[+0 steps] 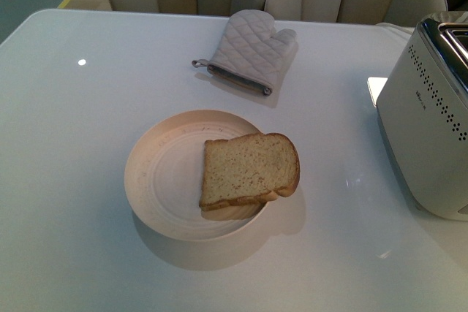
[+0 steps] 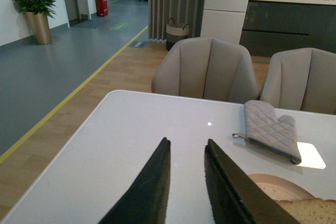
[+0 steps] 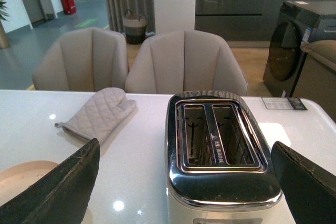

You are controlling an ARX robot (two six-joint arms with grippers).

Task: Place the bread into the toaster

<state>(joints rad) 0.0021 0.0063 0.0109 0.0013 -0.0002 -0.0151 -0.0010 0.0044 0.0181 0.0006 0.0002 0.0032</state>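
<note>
Jaws apart, bread (image 1: 248, 169) outside both

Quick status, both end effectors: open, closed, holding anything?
Left end effector: open, holding nothing.
Right end effector: wide open, holding nothing.

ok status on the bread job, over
Left gripper open, empty. Right gripper open, facing toaster. Bread on plate, untouched. Nothing between bread and toaster.
</note>
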